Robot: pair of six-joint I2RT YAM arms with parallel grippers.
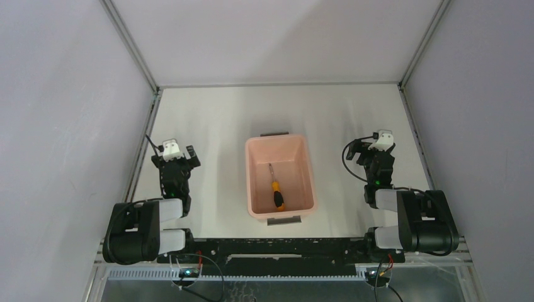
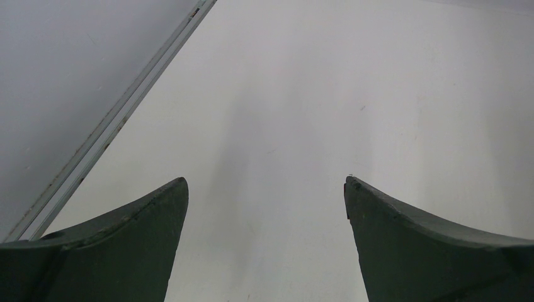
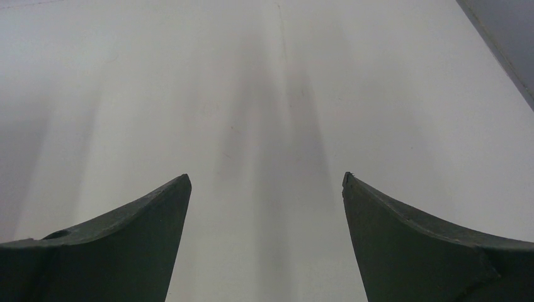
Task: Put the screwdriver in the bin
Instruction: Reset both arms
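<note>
The pale pink bin stands at the table's middle with a dark grey handle at each short end. The screwdriver lies inside it on the floor, orange-yellow and black handle toward the near end, thin shaft pointing away. My left gripper is open and empty, left of the bin; in the left wrist view only bare table shows between its fingers. My right gripper is open and empty, right of the bin; the right wrist view shows bare table too.
Grey walls enclose the table on three sides. A metal frame rail runs along the left table edge close to my left gripper. A black rail spans the near edge between the arm bases.
</note>
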